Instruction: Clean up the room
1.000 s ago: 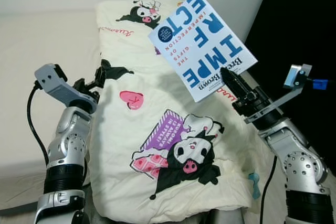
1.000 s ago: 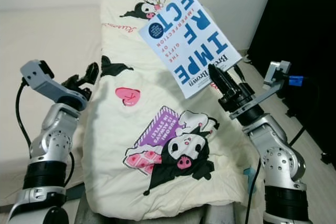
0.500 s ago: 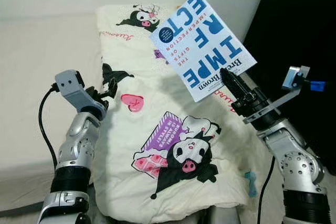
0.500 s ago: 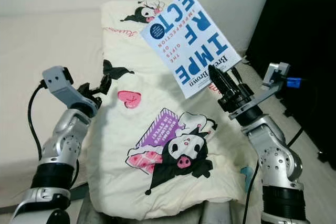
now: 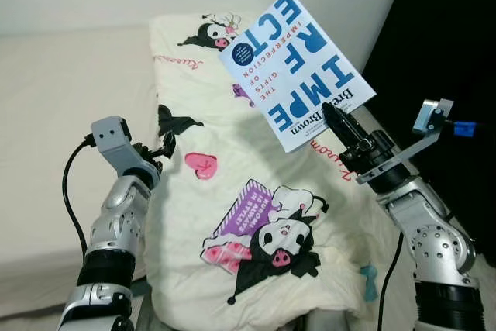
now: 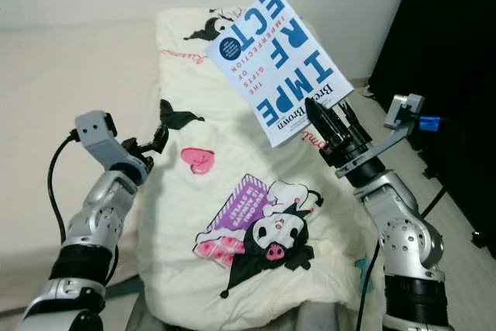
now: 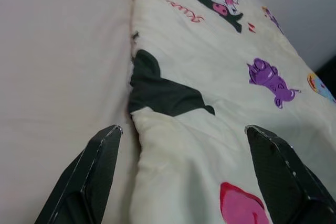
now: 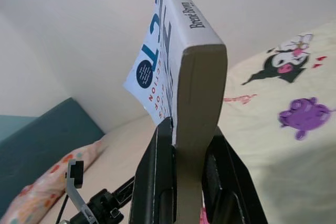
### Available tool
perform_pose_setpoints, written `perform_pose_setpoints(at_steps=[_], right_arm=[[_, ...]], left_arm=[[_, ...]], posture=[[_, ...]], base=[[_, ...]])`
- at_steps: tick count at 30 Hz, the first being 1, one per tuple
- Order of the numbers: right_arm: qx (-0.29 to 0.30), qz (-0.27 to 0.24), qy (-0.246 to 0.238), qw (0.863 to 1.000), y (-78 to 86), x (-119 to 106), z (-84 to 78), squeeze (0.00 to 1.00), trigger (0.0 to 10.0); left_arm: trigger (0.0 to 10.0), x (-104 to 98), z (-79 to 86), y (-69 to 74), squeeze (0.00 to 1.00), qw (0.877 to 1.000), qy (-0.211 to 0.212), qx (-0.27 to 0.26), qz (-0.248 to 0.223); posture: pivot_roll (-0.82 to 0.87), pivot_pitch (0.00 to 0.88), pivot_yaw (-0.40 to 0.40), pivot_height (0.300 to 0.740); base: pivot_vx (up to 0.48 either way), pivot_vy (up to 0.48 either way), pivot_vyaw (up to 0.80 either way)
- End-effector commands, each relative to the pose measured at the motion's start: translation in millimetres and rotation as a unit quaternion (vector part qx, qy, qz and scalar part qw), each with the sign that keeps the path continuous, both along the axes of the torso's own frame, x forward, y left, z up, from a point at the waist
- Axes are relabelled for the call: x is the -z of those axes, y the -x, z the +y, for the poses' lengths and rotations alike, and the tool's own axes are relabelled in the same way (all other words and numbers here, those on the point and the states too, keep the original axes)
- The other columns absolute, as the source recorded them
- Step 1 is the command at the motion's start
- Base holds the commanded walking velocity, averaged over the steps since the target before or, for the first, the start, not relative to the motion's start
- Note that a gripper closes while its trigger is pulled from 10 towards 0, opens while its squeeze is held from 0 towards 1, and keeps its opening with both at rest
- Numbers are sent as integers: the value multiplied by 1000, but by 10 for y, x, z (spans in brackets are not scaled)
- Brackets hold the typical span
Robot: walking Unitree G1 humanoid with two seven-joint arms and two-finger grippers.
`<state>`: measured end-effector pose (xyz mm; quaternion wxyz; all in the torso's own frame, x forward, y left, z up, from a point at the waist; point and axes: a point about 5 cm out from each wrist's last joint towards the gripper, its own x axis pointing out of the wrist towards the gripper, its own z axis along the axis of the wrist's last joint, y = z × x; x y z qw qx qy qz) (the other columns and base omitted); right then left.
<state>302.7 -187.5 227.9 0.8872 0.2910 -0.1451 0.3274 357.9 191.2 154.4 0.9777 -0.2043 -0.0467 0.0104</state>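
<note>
A: What was the principal risk at this stage?

B: We judged it to be slippage. Our right end effector (image 5: 335, 118) was clamped on the paperback book (image 5: 294, 67) at one lower edge only, so most of the book stood unsupported above the grip. Any abrupt wrist rotation could have let it pivot between the fingers and drop onto the cartoon-print quilt (image 5: 256, 215) on the bed (image 5: 54, 114).

A: Where was the book?

B: It was held in the air above the far right part of the quilt, cover facing us and tilted, touching nothing but the fingers. The right wrist view showed its lower edge seated between both of them.

A: And the arm poses?

B: Our right arm was raised, forearm angled up and inward. Our left arm was bent at the elbow, with its left end effector (image 7: 184, 166) spread wide and empty, hovering over the quilt's left edge where it meets the bare mattress.

A: Any secondary hazard?

B: We judged that the open left fingers (image 7: 97, 166) could snag the quilt fold if lowered carelessly.
</note>
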Motion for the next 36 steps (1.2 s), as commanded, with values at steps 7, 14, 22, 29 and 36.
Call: perform_pose_setpoints(at_steps=[7,14,22,29,36], right_arm=[[-2,-23,-3,1000,16,-20,-4,0,0],[-1,-16,-2,1000,-20,35,7,0,0],[2,0,-1,1000,-9,156,13,0,0],[7,32,16,999,-19,382,20,0,0],[11,45,54,997,-29,510,97,0,0]], left_arm=[[10000,338,129,66,0,998,14,-26,56],[10000,639,195,161,0,994,3,-34,108],[10000,1181,307,462,0,976,-15,-50,211],[10000,1496,412,712,0,955,-34,-66,288],[10000,1581,440,786,0,949,-45,-70,305]], posture=[[73,130,4,617],[79,117,1,641],[84,114,9,661],[94,104,11,686],[95,100,15,711]], base=[[0,0,0],[0,0,0],[0,0,0],[-71,0,0],[-480,0,0]])
